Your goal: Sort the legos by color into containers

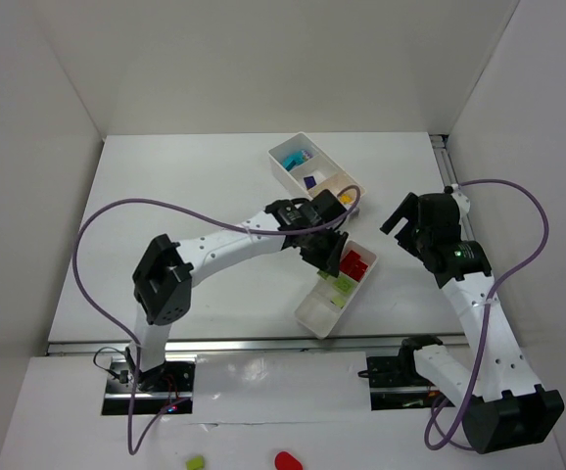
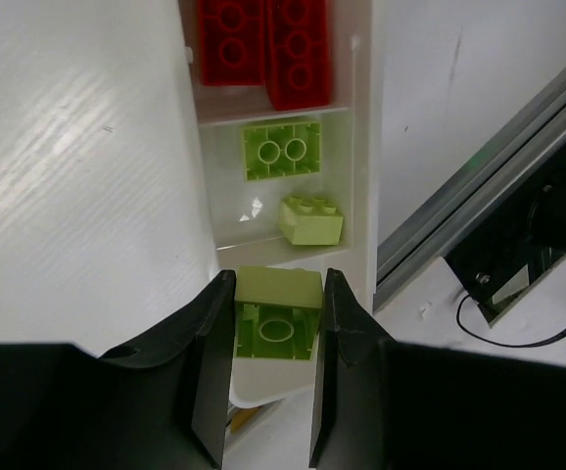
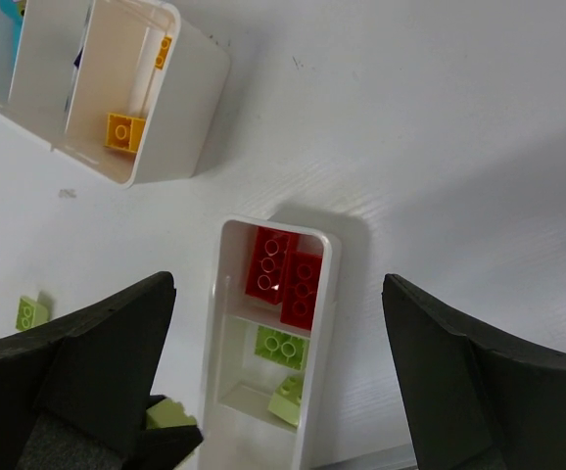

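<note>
My left gripper (image 2: 279,281) is shut on a lime green brick (image 2: 277,315), hollow side towards the camera, above the near white tray (image 2: 363,206). It sits over that tray in the top view (image 1: 327,257). The tray holds red bricks (image 2: 263,49) in one compartment and two lime bricks (image 2: 283,149) in the one beside it. The far tray (image 1: 298,140) holds a teal brick (image 1: 293,157), a purple brick (image 1: 310,181) and an orange-yellow brick (image 3: 124,130). My right gripper (image 3: 278,294) is open wide and empty, up above the bare table to the right of the near tray (image 3: 319,323).
A loose lime brick (image 3: 31,312) lies on the table left of the near tray. A lime piece (image 1: 195,461) and a red piece (image 1: 286,459) lie off the table at the near edge. Purple cables loop over both arms.
</note>
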Motion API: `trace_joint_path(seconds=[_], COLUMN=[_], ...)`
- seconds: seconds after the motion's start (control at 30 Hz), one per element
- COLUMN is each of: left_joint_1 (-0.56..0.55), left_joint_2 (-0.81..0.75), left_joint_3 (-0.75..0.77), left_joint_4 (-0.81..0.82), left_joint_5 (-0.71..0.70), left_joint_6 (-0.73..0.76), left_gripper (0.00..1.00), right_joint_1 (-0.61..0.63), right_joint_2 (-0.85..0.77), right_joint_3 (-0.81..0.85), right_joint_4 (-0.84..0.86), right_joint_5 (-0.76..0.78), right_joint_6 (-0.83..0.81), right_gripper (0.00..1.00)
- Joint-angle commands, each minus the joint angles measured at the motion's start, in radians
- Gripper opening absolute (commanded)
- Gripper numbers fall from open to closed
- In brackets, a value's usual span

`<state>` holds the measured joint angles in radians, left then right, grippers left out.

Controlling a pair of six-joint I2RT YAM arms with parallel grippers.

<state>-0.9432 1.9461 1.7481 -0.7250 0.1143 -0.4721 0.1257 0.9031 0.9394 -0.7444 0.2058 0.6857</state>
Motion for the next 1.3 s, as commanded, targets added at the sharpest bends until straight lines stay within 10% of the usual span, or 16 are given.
trace_joint_path(seconds=[0.0,0.23,0.47,0.7,1.27], left_joint_1=[-0.018,-0.029,-0.029,-0.029,0.613], left_joint_2=[0.065,0.103,0.094,0.013,-0.121], left_joint_3=[0.033,0.042,0.051,0.060,-0.322], left_joint_4=[-0.011,-0.011,-0.002,-0.030,-0.005], left_joint_5=[0.035,-0.008,-0.008,-0.116,-0.329], left_joint_6=[-0.003,0.015,0.024,0.024,-0.140], left_gripper=[0.16,0.35,0.95,0.88,1.00], right_joint_1=[0.002,0.002,0.002,0.002,0.002], right_joint_2=[-0.010,-0.029,-0.029,-0.038,-0.038], right_joint_3=[0.013,0.022,0.022,0.022,0.002], right_joint_4=[0.017,-0.004,-0.004,-0.004,0.023], right_joint_5=[0.017,0.035,0.035,0.036,0.018], right_joint_6=[-0.012,-0.012,-0.012,-0.012,-0.012], right_gripper=[0.93,0.93,0.93,0.93,0.93])
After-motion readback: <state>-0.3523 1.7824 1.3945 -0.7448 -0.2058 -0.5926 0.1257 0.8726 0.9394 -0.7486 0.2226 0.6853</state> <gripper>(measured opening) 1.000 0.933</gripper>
